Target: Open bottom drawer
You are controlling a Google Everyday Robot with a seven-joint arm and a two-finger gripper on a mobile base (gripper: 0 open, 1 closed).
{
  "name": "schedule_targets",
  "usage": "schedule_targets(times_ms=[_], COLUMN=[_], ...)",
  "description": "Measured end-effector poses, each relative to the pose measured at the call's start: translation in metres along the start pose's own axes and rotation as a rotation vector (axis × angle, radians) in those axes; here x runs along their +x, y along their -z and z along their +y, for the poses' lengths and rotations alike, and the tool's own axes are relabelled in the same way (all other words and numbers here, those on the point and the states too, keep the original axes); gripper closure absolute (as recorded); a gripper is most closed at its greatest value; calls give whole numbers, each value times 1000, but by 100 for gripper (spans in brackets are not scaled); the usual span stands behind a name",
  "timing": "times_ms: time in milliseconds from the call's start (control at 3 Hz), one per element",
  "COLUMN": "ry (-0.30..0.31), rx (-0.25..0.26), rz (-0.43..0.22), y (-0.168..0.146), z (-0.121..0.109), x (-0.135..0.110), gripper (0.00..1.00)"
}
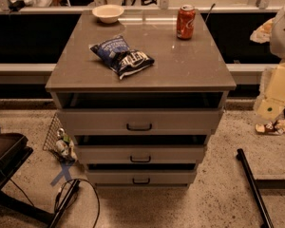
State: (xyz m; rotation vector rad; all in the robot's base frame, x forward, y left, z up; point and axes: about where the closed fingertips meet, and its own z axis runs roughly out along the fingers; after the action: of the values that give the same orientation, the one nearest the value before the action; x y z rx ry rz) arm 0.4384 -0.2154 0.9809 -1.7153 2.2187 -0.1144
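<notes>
Well, gripper: partly in the frame at the right edge; whether spread or pinching cannot be told.
Bottom drawer [109, 177]: lower centre, lowest front of the cabinet [190, 65], under the middle drawer [109, 154].
Handle [141, 180]: small black bar, nothing touching it.
On top: chip bag [122, 56] centre, can [185, 22] upper right, bowl [108, 13] upper left.

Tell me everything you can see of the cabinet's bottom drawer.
The bottom drawer is the lowest of the grey cabinet's three: a plain grey-beige front, smooth like laminate, with a small black bar handle centred on it. It looks pushed in, a dark gap above, just over the speckled floor. Nothing touches it; the gripper is partly in view at the right edge.
</notes>
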Motion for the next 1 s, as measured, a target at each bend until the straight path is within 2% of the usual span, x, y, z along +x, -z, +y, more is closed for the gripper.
schedule_targets(times_ms=[333,667,1000], ry=[0,-19,-80], rx=[0,28,55], rz=[0,0,-33], y=[0,-9,-67], z=[0,-4,2], x=[0,-4,-11], gripper=[0,0,0])
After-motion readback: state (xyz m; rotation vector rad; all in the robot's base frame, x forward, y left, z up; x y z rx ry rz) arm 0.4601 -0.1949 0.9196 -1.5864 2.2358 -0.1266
